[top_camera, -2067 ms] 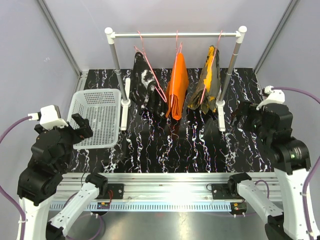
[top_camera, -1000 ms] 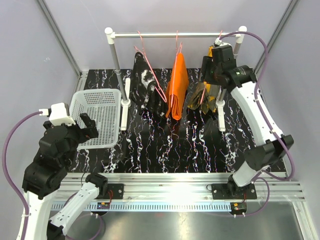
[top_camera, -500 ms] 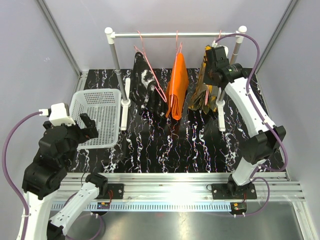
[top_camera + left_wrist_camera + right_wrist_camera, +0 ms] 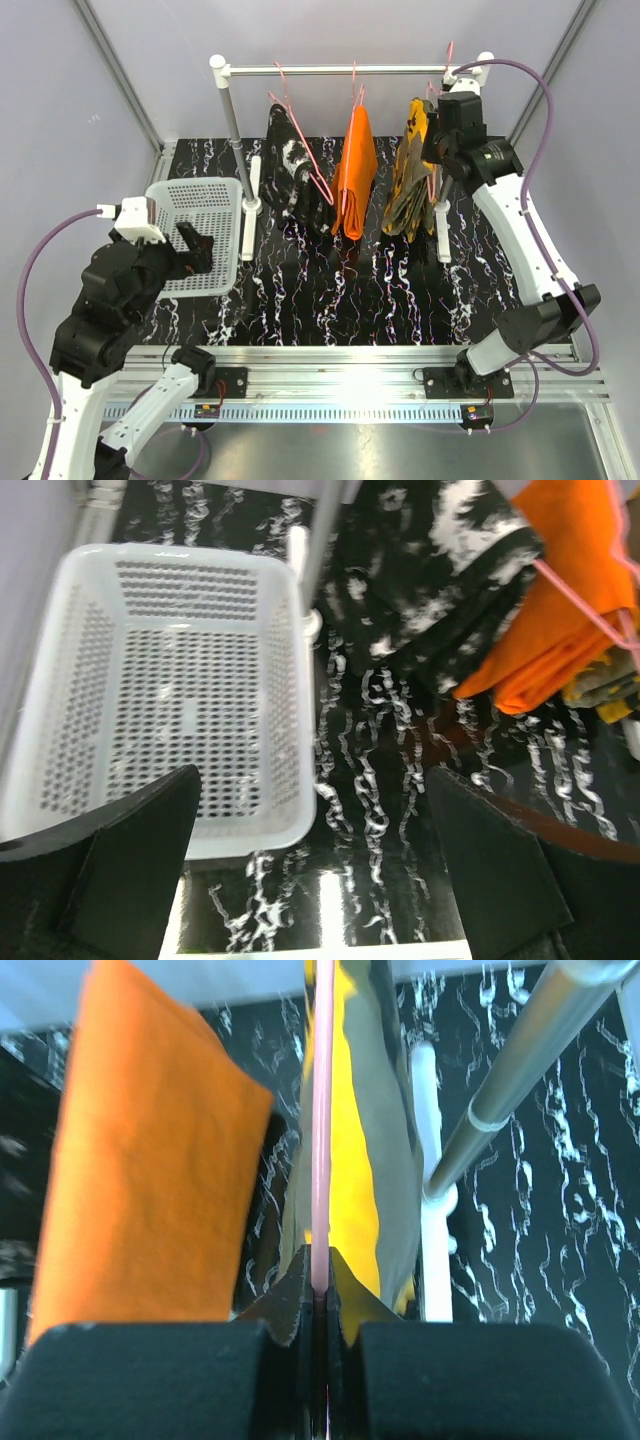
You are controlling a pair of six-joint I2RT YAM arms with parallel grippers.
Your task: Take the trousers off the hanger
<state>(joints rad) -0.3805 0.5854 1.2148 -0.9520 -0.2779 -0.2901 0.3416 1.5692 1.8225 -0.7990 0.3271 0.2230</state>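
basket [image 4: 195, 235] left of rack [image 4: 232, 130] | three trousers [image 4: 356, 165] abreast beneath rail [image 4: 350, 70] | rightmost's hanger [image 4: 321, 1110] in right claw [image 4: 320, 1295]

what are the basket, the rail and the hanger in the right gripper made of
Basket: white plastic by the look, moulded walls full of holes, slight gloss. Rail: metal tube, silvery with a bright sheen. Hanger: thin smooth pink rod, perhaps coated wire or plastic; the look leaves that open.

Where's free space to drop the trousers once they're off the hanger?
The basket is empty; the left gripper hangs open above its near edge. Bare table lies in front of the rack, between basket and right arm. Crowded under the rack: black, orange and camouflage trousers hang close, right gripper shut on the camouflage pair's hanger.
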